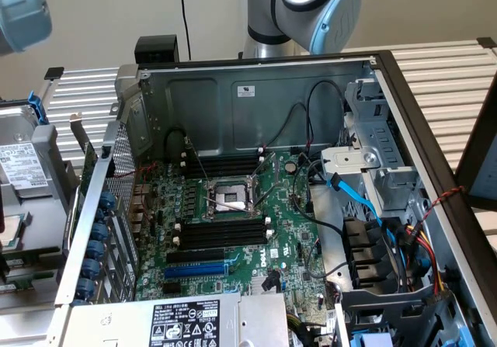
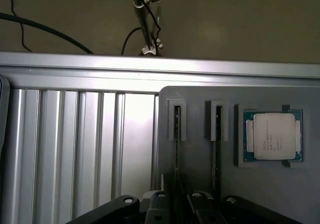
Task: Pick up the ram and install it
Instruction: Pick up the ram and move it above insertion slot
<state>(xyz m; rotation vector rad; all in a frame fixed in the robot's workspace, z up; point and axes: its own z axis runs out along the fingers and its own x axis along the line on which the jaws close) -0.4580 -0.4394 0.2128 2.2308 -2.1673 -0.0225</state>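
Wrist view shows two ram sticks (image 2: pixel 176 125) (image 2: pixel 218 125), one processor (image 2: pixel 272 136), one claw (image 2: pixel 177 200).

The arm (image 1: pixel 291 9) stands at the back in the exterior view. It is a silver upright tube with a big joint, and the joint's round blue-grey cap is turned to the exterior view's right. A second joint (image 1: pixel 19 5) with the same blue-grey cap is in the upper corner on the exterior view's left. In the wrist view the hand (image 2: pixel 177 211) shows black link bars with round pivot pins, two on each side of its middle.
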